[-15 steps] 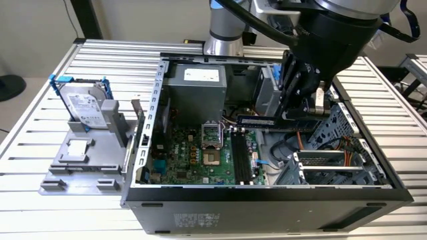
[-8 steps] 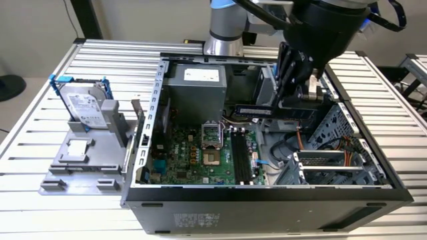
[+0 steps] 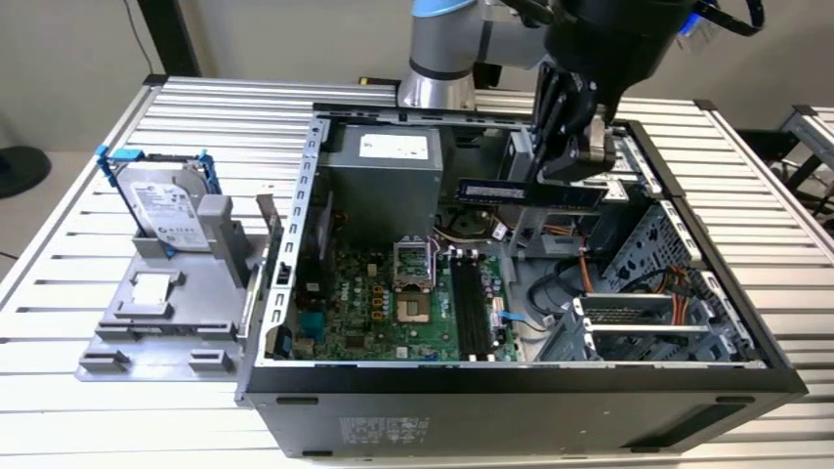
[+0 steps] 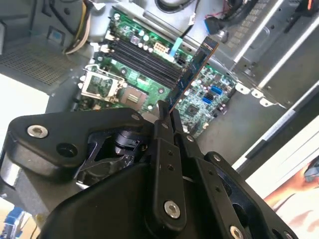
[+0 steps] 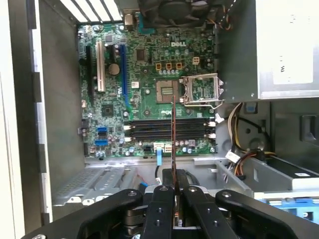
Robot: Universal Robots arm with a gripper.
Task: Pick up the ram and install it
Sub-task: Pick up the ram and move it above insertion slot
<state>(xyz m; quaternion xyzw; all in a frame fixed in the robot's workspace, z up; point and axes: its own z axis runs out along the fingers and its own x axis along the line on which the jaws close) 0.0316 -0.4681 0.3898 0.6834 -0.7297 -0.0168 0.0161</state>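
The ram (image 3: 528, 192) is a long, slim dark board with a label, hanging level above the open computer case. My gripper (image 3: 576, 168) is shut on the middle of it. In the second wrist view the ram (image 4: 192, 72) juts out from my gripper (image 4: 166, 113) over the green motherboard (image 4: 199, 102). Seen edge-on in the first wrist view, the ram (image 5: 173, 134) rises from my gripper (image 5: 174, 175) and crosses the black memory slots (image 5: 149, 128) with white end clips. The same slots (image 3: 470, 303) lie well below the ram.
The case walls (image 3: 678, 225) ring the motherboard (image 3: 352, 303). A grey power supply (image 3: 385, 171) stands at the back, with a CPU socket (image 3: 410, 269) beside the slots. Cables (image 5: 239, 144) and a drive cage (image 3: 639, 322) crowd one side. A hard drive in a blue frame (image 3: 163, 205) rests on a grey fixture (image 3: 156, 337).
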